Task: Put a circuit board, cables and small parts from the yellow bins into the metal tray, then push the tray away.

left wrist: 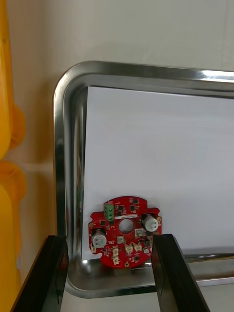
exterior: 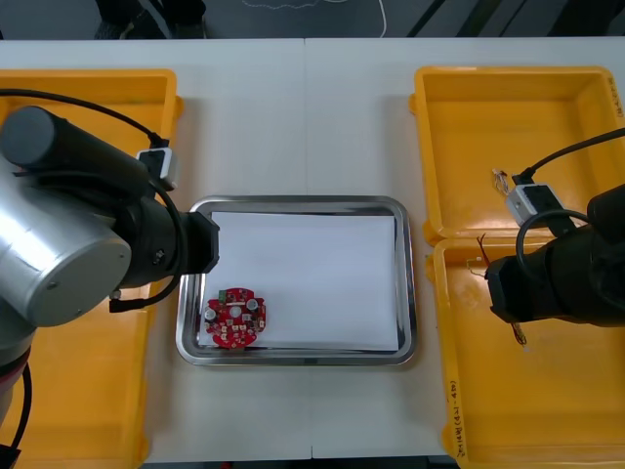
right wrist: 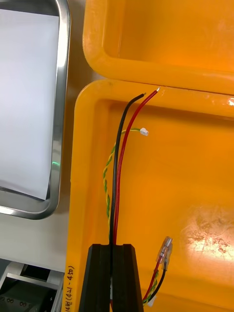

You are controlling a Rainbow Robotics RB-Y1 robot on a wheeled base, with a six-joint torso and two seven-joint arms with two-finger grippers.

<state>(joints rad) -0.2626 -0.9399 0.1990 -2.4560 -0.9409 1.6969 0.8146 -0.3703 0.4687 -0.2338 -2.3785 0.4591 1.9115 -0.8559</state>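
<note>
My right gripper (right wrist: 115,251) is shut on a black and red cable (right wrist: 118,165) that runs out from between its fingers over the floor of the near right yellow bin (right wrist: 195,161). In the front view my right arm (exterior: 557,278) hangs over that bin (exterior: 547,410). A round red circuit board (exterior: 235,318) lies in the near left corner of the metal tray (exterior: 298,203), on its white inside. My left gripper (left wrist: 109,239) stands open above the tray's left edge, beyond that board (left wrist: 125,231), not touching it.
A twisted yellow-green cable (right wrist: 108,170) with a white plug and more wire ends belong to the held cable. The far right bin (exterior: 459,117) holds a small metal part (exterior: 501,179). Two yellow bins (exterior: 98,93) line the left side under my left arm (exterior: 78,244).
</note>
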